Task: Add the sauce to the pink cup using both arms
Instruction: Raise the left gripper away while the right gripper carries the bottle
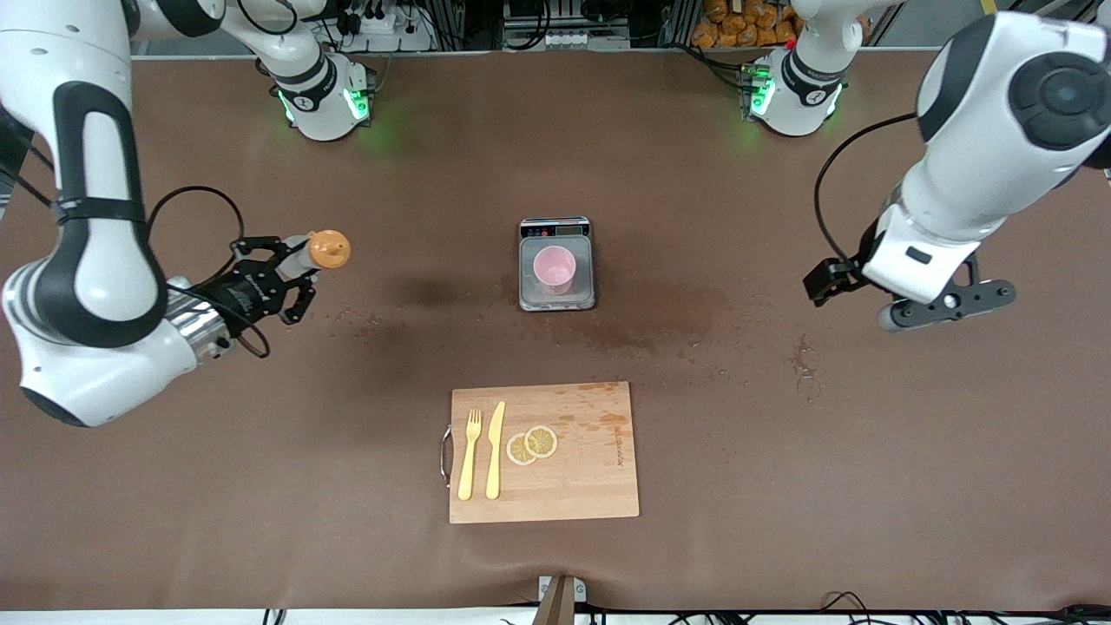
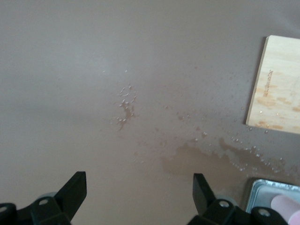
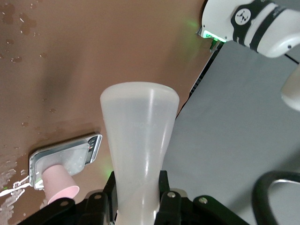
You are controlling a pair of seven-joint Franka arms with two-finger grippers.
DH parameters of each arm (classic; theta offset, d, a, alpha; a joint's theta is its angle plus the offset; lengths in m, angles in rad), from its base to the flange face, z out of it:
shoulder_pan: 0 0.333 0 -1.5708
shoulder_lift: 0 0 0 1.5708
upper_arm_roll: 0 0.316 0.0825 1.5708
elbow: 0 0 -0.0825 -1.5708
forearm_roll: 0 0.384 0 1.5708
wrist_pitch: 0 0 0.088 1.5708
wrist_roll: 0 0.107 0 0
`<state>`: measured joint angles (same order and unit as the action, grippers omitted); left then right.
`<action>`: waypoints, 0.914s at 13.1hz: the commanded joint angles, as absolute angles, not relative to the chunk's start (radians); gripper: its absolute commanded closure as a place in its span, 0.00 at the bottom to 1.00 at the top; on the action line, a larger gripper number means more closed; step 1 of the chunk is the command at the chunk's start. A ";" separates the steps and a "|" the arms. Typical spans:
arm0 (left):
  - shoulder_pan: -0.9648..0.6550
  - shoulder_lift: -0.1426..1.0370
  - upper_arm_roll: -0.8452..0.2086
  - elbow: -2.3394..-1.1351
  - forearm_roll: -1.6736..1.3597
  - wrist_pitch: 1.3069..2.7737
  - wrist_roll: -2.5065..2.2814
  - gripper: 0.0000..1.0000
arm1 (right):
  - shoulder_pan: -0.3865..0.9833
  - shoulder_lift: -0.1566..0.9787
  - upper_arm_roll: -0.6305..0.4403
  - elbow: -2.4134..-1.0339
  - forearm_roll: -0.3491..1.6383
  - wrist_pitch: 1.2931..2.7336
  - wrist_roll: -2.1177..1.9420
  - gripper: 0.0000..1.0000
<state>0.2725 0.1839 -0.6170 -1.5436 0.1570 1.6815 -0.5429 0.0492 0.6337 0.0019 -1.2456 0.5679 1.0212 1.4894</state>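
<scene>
Right gripper (image 1: 276, 279): middle left of the front view, up in the air over bare table toward the right arm's end; fingers clamped on the sauce bottle.
Sauce bottle (image 1: 314, 253): held in the right gripper, tilted well off upright, orange cap (image 1: 330, 249) pointing toward the middle of the table. In the right wrist view the whitish body (image 3: 140, 154) fills the centre of the frame, with the black fingers (image 3: 164, 187) pressed against its narrow part.
Left gripper (image 1: 942, 305): middle right of the front view, over bare table toward the left arm's end; this arm is moving. In the left wrist view both fingertips (image 2: 75, 190) show at the lower edge, spread wide apart with nothing between them.
Pink cup (image 1: 554, 267): centre of the front view, upright on the scale, mouth open upward. Also visible at the lower left of the right wrist view (image 3: 58, 183) and the lower right corner of the left wrist view (image 2: 286, 206).
Scale (image 1: 556, 299): small, silver platform, dark display strip on the edge toward the robots' bases; centre of the table, well apart from both grippers.
Cutting board (image 1: 590, 486): wooden, lower centre of the front view, nearer the front camera than the scale.
Fork (image 1: 470, 456): yellow, on the board.
Knife (image 1: 495, 450): yellow, just beside the fork and lying parallel to it.
Lemon slices (image 1: 532, 444): two, overlapping, on the board beside the knife.
Table (image 1: 781, 486): brown cover, with wet patches and droplets (image 1: 803, 365) near the scale and under the left gripper.
</scene>
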 commanded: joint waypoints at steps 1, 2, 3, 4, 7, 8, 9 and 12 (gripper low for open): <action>0.314 0.175 -0.627 -1.490 0.120 1.579 -0.488 0.00 | 0.127 0.624 -0.011 -1.215 0.552 1.044 1.632 0.70; 0.322 0.164 -0.626 -1.488 0.118 1.572 -0.474 0.00 | 0.159 0.624 -0.012 -1.215 0.549 1.061 1.678 0.70; 0.345 0.150 -0.623 -1.488 0.106 1.574 -0.430 0.00 | 0.191 0.624 -0.011 -1.215 0.525 1.083 1.722 0.70; 0.360 0.120 -0.606 -1.497 0.059 1.575 -0.325 0.00 | 0.225 0.626 -0.009 -1.215 0.488 1.098 1.768 0.70; 0.127 0.034 -0.287 -1.549 0.038 1.568 -0.184 0.00 | 0.330 0.635 -0.009 -1.215 0.396 1.155 1.902 0.70; 0.073 0.025 -0.214 -1.554 0.026 1.562 -0.160 0.00 | 0.353 0.638 -0.011 -1.215 0.379 1.166 1.936 0.71; 0.066 0.011 -0.193 -1.568 0.018 1.560 -0.137 0.00 | 0.370 0.641 -0.009 -1.215 0.358 1.167 1.966 0.72; 0.061 -0.024 -0.179 -1.595 0.014 1.562 -0.133 0.00 | 0.426 0.649 -0.009 -1.216 0.290 1.167 2.032 0.72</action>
